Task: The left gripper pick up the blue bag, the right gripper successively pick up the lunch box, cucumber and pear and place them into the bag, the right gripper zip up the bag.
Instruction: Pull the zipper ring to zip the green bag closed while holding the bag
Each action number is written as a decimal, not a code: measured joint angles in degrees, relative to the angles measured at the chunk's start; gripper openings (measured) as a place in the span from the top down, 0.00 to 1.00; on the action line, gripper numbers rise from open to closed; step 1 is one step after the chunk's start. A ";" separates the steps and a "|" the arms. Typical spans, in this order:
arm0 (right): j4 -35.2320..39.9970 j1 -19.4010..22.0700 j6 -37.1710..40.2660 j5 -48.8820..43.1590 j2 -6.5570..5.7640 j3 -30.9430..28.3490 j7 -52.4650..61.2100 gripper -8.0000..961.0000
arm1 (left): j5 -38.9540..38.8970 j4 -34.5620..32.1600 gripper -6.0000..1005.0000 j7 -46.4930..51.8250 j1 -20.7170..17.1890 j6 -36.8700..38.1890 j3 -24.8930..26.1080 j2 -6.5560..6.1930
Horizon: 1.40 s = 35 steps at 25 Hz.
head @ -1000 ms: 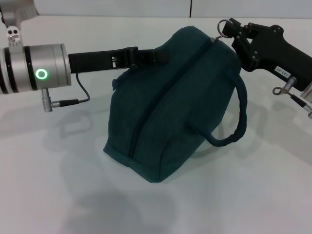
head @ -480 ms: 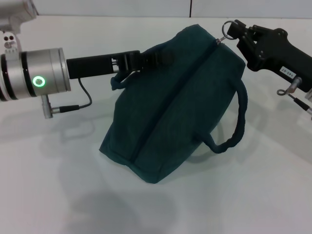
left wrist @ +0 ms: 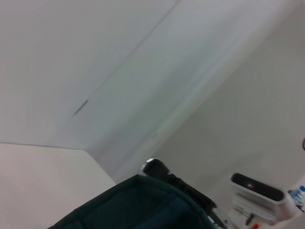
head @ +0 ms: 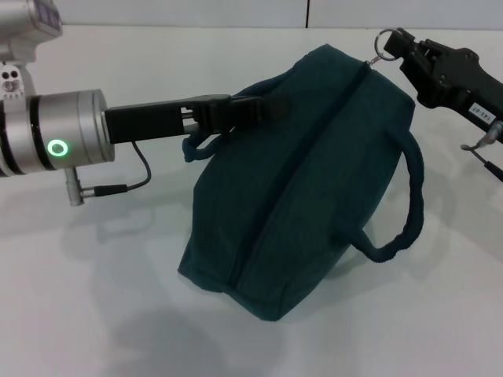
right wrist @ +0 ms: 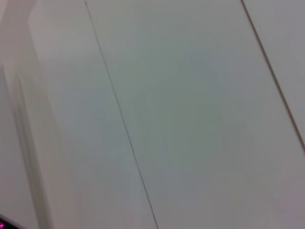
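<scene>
since the earlier frames the blue bag has shifted toward the robot's right and tilted further, its bottom corner lower in the head view, and both grippers have travelled with it. left to right: the left gripper, black fingers at the end of a silver wrist with a green ring light, is clenched on the near handle at the bag's left upper side. the bag, a soft, matte, dark teal fabric pouch, boxy and slightly slumped, lies with its long axis diagonal, from the low near corner on the white table up to the far right corner. the zipper seam runs along that axis and appears closed along its whole length. the second handle, a padded fabric loop, hangs free on the right side. the right gripper pinches the metal ring pull at the seam's far right end, so it is the arm at the zipper. judged from this, zipping is finished or nearly so; no lunch box, cucumber or pear is visible.
</scene>
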State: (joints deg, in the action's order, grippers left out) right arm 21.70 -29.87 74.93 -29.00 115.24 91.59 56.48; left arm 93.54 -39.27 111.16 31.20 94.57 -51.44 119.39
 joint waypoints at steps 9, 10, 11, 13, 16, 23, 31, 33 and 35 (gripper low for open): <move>-1.16 0.06 -0.43 -0.01 -0.02 -0.79 2.80 0.98 | -2.23 -0.03 0.95 -1.37 -0.37 3.28 0.03 -0.02; -1.31 0.06 -0.46 -0.01 -0.02 -0.82 3.02 0.98 | -2.67 -0.01 0.95 -1.57 -0.42 3.49 0.03 -0.03; -1.61 0.01 -0.47 -0.01 -0.02 -0.89 3.37 0.98 | -3.26 0.00 0.95 -1.85 -0.48 3.70 0.02 -0.03; -2.37 -0.21 -0.51 -0.01 0.00 -1.13 4.42 0.98 | -3.89 0.01 0.95 -2.13 -0.54 3.81 -0.03 -0.03; -3.14 -0.44 -0.74 0.04 0.06 -1.29 6.94 0.98 | -4.37 0.04 0.95 -2.37 -0.55 3.84 -0.11 -0.04; -3.21 -0.32 -3.73 0.07 0.36 -2.02 12.71 0.98 | -6.10 0.07 0.95 -3.89 -0.21 4.78 -0.15 -0.04; -3.17 -0.51 -4.71 0.10 0.34 -1.99 13.48 0.98 | -7.60 0.07 0.95 -5.58 -0.14 5.27 0.16 -0.04; -3.16 -0.51 -3.60 0.06 0.32 -1.98 13.42 0.98 | -7.98 0.07 0.95 -5.60 -0.06 4.55 0.19 -0.03; -3.26 -0.45 -1.67 0.03 0.27 -2.05 13.28 0.98 | -8.35 0.07 0.95 -5.60 -0.04 3.70 0.19 0.04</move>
State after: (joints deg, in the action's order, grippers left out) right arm 18.45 -30.32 73.26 -28.98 115.51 89.54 69.75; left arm 85.19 -39.20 105.55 31.17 98.26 -51.25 119.43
